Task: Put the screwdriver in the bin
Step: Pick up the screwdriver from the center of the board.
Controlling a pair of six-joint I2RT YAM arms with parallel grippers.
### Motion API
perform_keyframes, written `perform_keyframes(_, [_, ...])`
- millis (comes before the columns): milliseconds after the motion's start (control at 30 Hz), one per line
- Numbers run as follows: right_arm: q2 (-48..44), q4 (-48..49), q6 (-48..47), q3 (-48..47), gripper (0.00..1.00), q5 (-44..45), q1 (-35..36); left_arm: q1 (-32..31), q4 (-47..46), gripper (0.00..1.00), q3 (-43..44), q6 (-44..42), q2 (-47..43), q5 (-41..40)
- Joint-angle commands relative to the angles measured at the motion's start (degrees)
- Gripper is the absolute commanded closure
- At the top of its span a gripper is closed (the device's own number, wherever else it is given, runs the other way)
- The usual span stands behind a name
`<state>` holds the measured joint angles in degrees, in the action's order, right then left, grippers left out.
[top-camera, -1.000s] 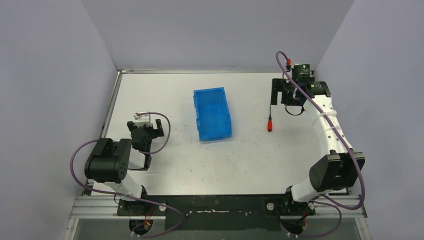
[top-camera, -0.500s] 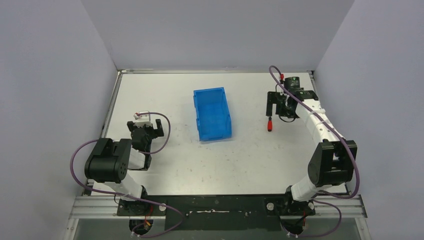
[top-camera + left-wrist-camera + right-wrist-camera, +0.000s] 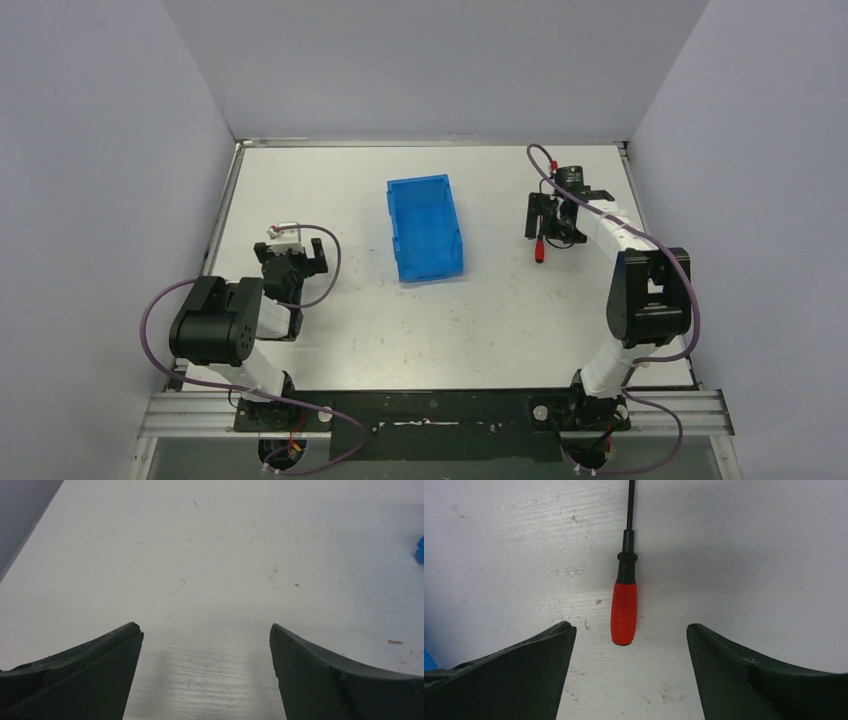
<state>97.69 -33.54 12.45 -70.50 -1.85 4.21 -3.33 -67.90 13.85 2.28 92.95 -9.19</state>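
Screwdriver and where it sits come first: it lies flat on the bench, at 3 o'clock from the bin and well apart from it, so it is not yet picked up.

Nearest the arm bases, the left pincer hangs low over bare bench at about 8 o'clock from the bin. Its jaws are wide with nothing between them. It looks parked out of the way, leaving the job to the other arm.

Farther out, the right arm reaches up its side of the bench and bends in toward 9 o'clock, so the right pincer hangs straight over the tool. In the wrist view the red handle points to 6 o'clock and the thin black shaft runs off toward 12. The jaws stand apart, one at 9 o'clock and one at 3 o'clock of the handle's butt end. Neither jaw touches the handle, and bench shows on both sides. That straddle suits a squeeze across the handle, the thickest part and an easier hold than the shaft. The butt sits nearly level with the fingertips, so the grip may catch only the end, and the tool could tip shaft-down when lifted.

Farthest from the bases, the bin stands upright, its long side running 6 to 12. Its floor shows plain blue with nothing in it, so any spot inside would take the short tool.
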Motion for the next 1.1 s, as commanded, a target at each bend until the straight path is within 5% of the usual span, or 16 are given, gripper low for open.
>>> perform_keyframes(0, [2.35, 5.16, 1.08, 1.56, 0.17, 0.87, 0.35, -0.17, -1.26, 0.03, 0.77, -0.42, -0.73, -0.21])
perform_keyframes(267, [5.40, 7.37, 1.53, 3.53, 0.27, 0.97, 0.35, -0.18, -1.24, 0.03, 0.75, -0.44, -0.69, -0.21])
perform_keyframes(633, [7.13, 8.40, 1.70, 4.69, 0.53, 0.01, 0.32, -0.18, -1.21, 0.03, 0.76, -0.42, -0.68, -0.21])
perform_keyframes(867, [6.72, 8.14, 1.70, 4.17, 0.88, -0.49, 0.30, -0.17, -1.19, 0.03, 0.75, -0.44, -0.75, -0.17])
perform_keyframes(1067, [4.20, 6.38, 0.78, 2.49, 0.93, 0.64, 0.32, -0.17, -1.20, 0.03, 0.79, -0.43, -0.71, -0.21])
